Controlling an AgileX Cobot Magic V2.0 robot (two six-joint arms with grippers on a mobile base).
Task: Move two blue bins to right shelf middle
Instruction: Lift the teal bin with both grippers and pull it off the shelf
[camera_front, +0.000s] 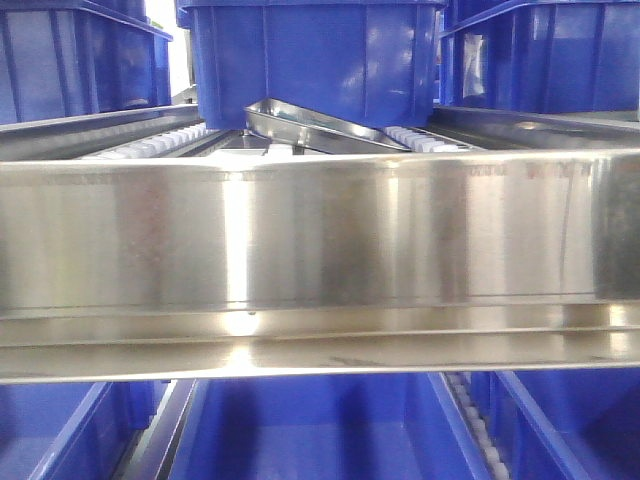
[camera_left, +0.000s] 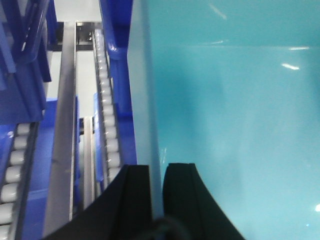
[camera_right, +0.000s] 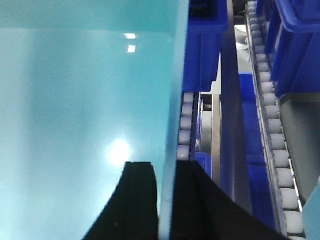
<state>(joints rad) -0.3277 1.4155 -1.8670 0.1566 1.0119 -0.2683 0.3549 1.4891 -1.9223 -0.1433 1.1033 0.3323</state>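
Closest to the left wrist camera: the left gripper (camera_left: 156, 200), black fingers (camera_left: 132, 200) pinched shut on the side wall of a blue bin (camera_left: 225, 125), one finger inside, one outside. Likewise on the opposite wall: the right gripper (camera_right: 165, 200), closed across the rim.

Beyond the left fingers, a roller track (camera_left: 106, 115) just beside the bin's outer face, then a steel rail (camera_left: 62, 125), then a neighbouring bin (camera_left: 20, 75) at the far left.

Past the right fingers, a short row of rollers (camera_right: 185, 125) just beside the wall, then a second rail (camera_right: 232, 125), an outer roller track (camera_right: 272, 130) and stacked bins (camera_right: 295, 40).

From the front: nearest, a steel shelf beam (camera_front: 320, 240) across the whole frame. Behind and above it, a middle bin (camera_front: 315, 60) on roller lanes, a slanted steel channel (camera_front: 320, 125) under its front edge. Side bins (camera_front: 70, 60) flanking, lower bins (camera_front: 310, 430) beneath the beam. Cannot tell whether the middle bin is the gripped one.
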